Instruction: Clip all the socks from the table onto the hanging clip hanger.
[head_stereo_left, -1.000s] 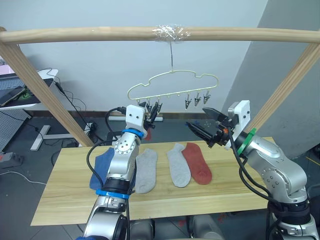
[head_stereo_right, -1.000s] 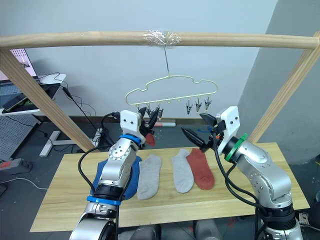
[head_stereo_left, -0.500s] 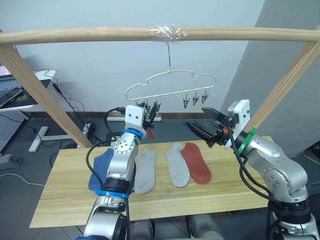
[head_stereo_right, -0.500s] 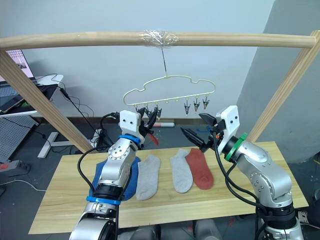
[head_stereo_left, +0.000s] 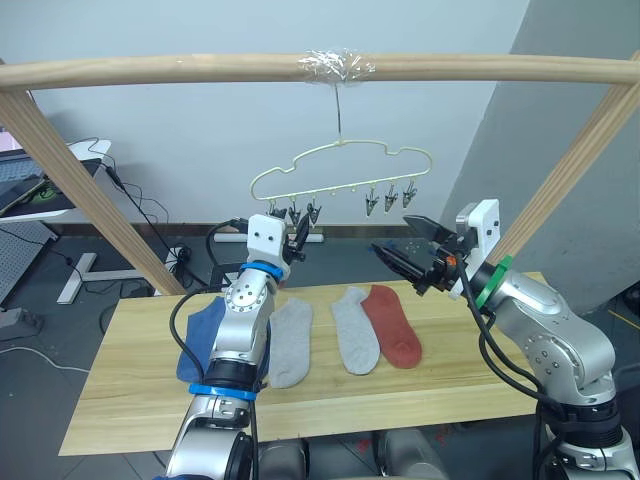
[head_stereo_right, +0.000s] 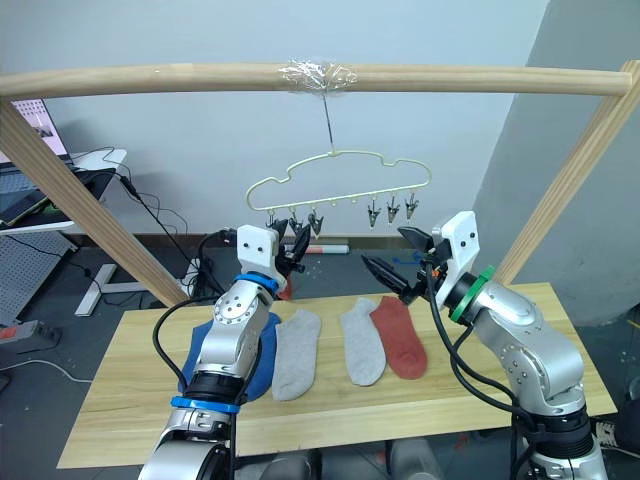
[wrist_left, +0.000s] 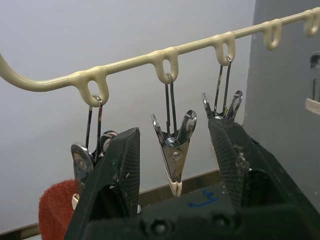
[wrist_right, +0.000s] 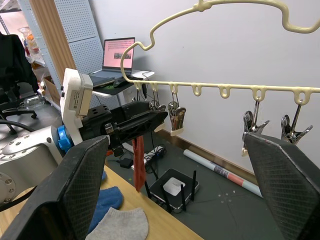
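Jaws of the left gripper (wrist_left: 175, 165) stand apart around a grey clip (wrist_left: 174, 150) on the clip hanger (head_stereo_left: 340, 165); a rust red sock (wrist_right: 138, 162) hangs from the neighbouring clip. The right gripper (head_stereo_left: 400, 252), at three o'clock of the hanger, is spread wide, holding nothing. Blue (head_stereo_left: 200, 335), grey (head_stereo_left: 292, 342) and red socks (head_stereo_left: 392, 325) lie on the table (head_stereo_left: 130, 400).

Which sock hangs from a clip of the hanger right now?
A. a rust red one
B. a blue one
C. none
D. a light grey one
A: a rust red sock hangs from a clip at the left end of the clip hanger, beside the open left gripper, while blue and grey socks lie on the table.
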